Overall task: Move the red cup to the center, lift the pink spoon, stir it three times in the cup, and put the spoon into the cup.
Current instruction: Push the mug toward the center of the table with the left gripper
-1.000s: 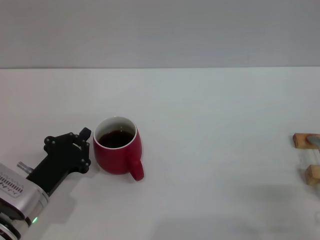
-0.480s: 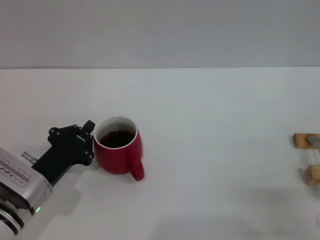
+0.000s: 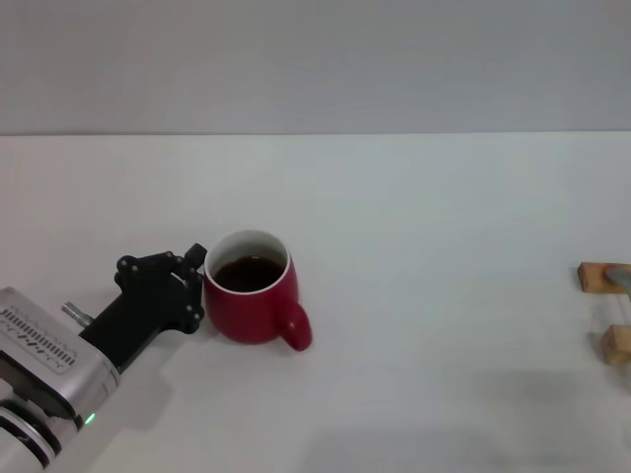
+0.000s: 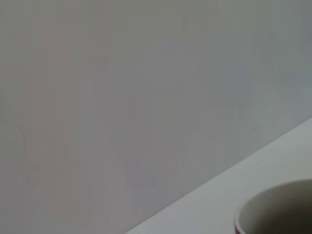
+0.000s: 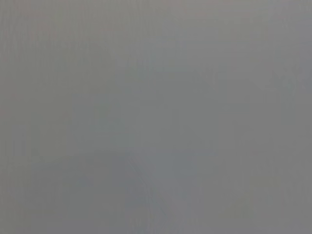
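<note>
— What did the head view show?

— White worktop (image 3: 424, 296) ran back to a plain grey wall. The red cup (image 3: 252, 300) stood upright left of the middle, dark liquid inside it, its small loop handle turned toward the near right.

— And the arm?

— The left tool (image 3: 187, 288) lay against the cup's left side, its black body touching the red wall. It looked to be pressed flat on the outside rather than clasped round the cup, though I could not tell how far apart its fingers stood. The silver forearm ran off toward the near left corner.

— Anything else on the surface?

— Two small tan wooden blocks (image 3: 603, 309) sat at the far right edge, well apart from the cup. The pink spoon could not be made out with certainty; something pale lay between the blocks.

— The left wrist view?

— Mostly grey wall, a slanting strip of worktop (image 4: 214, 204), and a curve of the cup's white rim (image 4: 273, 207) at the corner.

— The right wrist view?

— Only blank grey. The right tool appeared in none of the views.
</note>
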{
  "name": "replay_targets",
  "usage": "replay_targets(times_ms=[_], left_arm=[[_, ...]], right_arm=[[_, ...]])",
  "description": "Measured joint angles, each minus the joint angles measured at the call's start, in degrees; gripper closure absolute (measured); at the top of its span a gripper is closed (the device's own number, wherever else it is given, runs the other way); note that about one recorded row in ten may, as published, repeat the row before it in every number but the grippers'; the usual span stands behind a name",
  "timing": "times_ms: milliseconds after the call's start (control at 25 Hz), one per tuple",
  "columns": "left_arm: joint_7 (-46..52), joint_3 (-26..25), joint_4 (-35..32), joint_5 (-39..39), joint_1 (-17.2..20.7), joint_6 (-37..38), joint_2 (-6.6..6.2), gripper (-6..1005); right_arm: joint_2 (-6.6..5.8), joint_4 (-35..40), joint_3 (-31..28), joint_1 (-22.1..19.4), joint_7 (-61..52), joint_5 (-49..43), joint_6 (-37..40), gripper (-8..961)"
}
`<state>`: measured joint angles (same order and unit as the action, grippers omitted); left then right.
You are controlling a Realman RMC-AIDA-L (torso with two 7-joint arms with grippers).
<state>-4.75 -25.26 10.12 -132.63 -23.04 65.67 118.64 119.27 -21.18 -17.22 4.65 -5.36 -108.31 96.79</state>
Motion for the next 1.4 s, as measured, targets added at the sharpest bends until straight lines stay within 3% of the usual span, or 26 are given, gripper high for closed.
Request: replay_targets(times_ms=[480,1400], left_arm=[[0.3,3.2,2.4,0.0,0.6,-0.1,0.08,1000],[0.0,2.4,1.8,0.1,-1.0,-0.5,0.02,1001]], right_arm=[[0.0,0.0,0.5,0.0,0.0,-0.2,0.5,237],[0.0,0.0,0.6,0.0,-0.1,0.0,0.6,237]])
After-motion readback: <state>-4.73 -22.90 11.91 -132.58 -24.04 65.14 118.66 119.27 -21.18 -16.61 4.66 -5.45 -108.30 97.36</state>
